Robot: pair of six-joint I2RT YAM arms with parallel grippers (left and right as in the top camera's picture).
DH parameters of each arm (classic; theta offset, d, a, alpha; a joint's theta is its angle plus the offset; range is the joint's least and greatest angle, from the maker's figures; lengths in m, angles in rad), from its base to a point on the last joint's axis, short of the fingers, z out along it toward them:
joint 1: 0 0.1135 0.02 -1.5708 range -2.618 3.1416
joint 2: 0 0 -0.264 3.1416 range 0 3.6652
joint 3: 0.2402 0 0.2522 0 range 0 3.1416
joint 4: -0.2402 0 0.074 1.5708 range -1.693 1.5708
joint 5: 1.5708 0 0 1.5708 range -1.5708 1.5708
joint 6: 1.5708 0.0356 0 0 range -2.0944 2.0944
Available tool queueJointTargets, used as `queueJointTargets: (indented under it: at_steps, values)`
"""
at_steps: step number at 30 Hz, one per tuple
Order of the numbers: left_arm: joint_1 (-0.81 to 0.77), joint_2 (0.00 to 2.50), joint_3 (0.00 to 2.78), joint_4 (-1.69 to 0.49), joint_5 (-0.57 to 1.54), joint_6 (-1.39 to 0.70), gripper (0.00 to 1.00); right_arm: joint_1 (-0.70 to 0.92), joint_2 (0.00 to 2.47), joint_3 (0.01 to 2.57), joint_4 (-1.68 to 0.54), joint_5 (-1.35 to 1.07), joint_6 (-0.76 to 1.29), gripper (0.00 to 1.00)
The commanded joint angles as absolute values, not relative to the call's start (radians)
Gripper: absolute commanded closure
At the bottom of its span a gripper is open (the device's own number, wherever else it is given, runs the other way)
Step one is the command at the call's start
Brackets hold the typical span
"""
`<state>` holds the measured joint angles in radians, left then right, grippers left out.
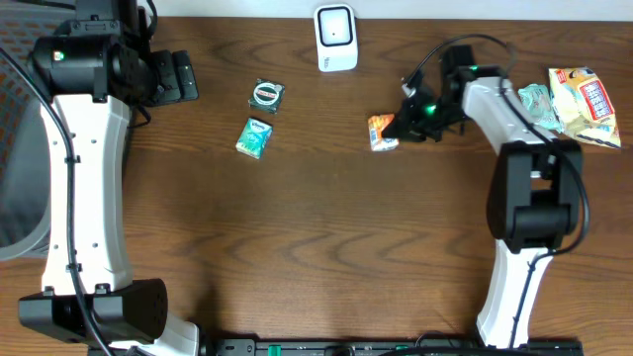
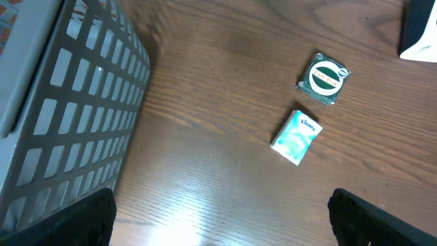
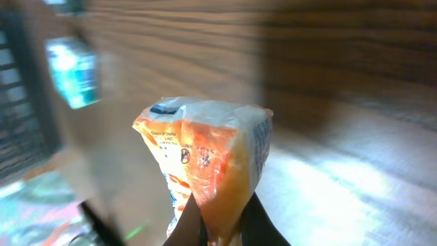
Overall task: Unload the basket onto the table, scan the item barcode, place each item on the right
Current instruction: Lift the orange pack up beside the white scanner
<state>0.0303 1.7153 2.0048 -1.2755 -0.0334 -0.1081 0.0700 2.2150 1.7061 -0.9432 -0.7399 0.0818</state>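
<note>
- My right pincer (image 1: 404,124) is pinched tight on the crinkly orange-and-white foil snack packet (image 1: 383,132). In my right wrist view its fingertips (image 3: 188,229) nip the packet's lower edge and the packet (image 3: 205,171) stands up from them.
- From overhead the packet sits just at the tip of that pincer, over the brown wooden table (image 1: 326,247), right of centre. I cannot tell whether it is clear of the wood.
- The white boxy barcode scanner (image 1: 335,38) stands at the table's far edge, apart from the packet and to its left.
- My left pincer (image 1: 178,77) is spread wide and holds nothing. In its wrist view the dark fingers (image 2: 68,219) sit at the two bottom corners.
- Near it lie a round green-and-white item in clear wrap (image 2: 324,77) and a teal soft tissue pack (image 2: 295,137), close together but not touching.
- A grey plastic lattice basket (image 2: 61,116) fills the left of that view.
- By my right arm's far side lie a yellow-and-red snack bag (image 1: 586,104) and a pale green packet (image 1: 537,102), overlapping.
</note>
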Motion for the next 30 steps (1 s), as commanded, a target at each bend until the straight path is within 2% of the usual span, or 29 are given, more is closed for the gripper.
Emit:
queueJointTargets:
  at_steps: [1, 11, 15, 30]
  values:
    - [0.035, 1.719, 2.0, -1.275, -0.049, -0.117, 0.02, 0.059, 2.135, 1.703, -0.964, -0.927, -0.034, 0.99]
    - [0.035, 1.719, 2.0, -1.275, -0.049, -0.117, 0.02, 0.058, 2.13, 1.703, -0.987, -0.966, -0.072, 0.99]
    - [0.035, 1.719, 2.0, -1.275, -0.049, -0.118, 0.02, 0.058, 2.13, 1.703, -0.987, -1.096, -0.155, 0.99]
    - [0.035, 1.719, 2.0, -1.275, -0.049, -0.117, 0.02, 0.058, 2.13, 1.703, -0.983, -1.192, -0.155, 0.99]
